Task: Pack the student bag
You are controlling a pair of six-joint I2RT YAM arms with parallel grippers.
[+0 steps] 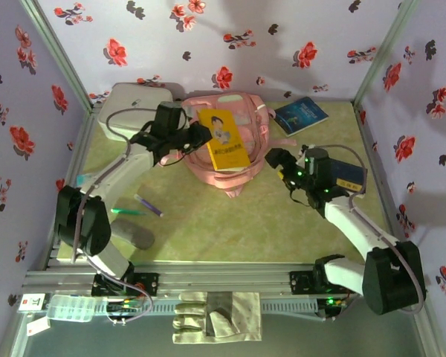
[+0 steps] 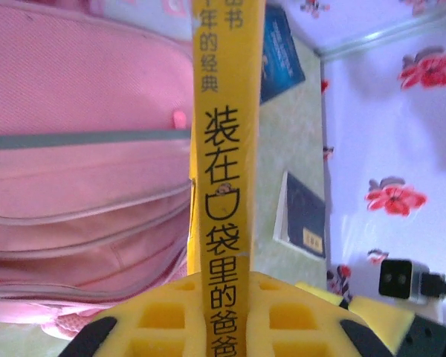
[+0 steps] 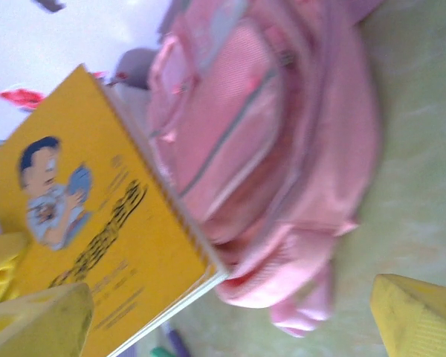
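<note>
The student bag [image 1: 241, 126] is pink and lies in the middle of the table, its mouth toward the near side. Over it slants a yellow book [image 1: 224, 139]. My left gripper [image 1: 195, 134] is shut on the book's spine edge. In the left wrist view the spine [image 2: 224, 149] runs up between the yellow pads [image 2: 163, 316], with the bag [image 2: 82, 149] on the left. My right gripper [image 1: 279, 162] is open just right of the bag. In the right wrist view its fingers [image 3: 37, 320] stand wide apart, and the book's corner [image 3: 208, 264] hangs in the air above the bag.
A blue book [image 1: 301, 115] lies at the back right and a dark book [image 1: 351, 175] lies under the right arm. A white-grey zip case [image 1: 137, 100] sits at the back left. A purple pen [image 1: 149, 206], a green pen [image 1: 126, 212] and a grey object [image 1: 136, 234] lie near the left arm.
</note>
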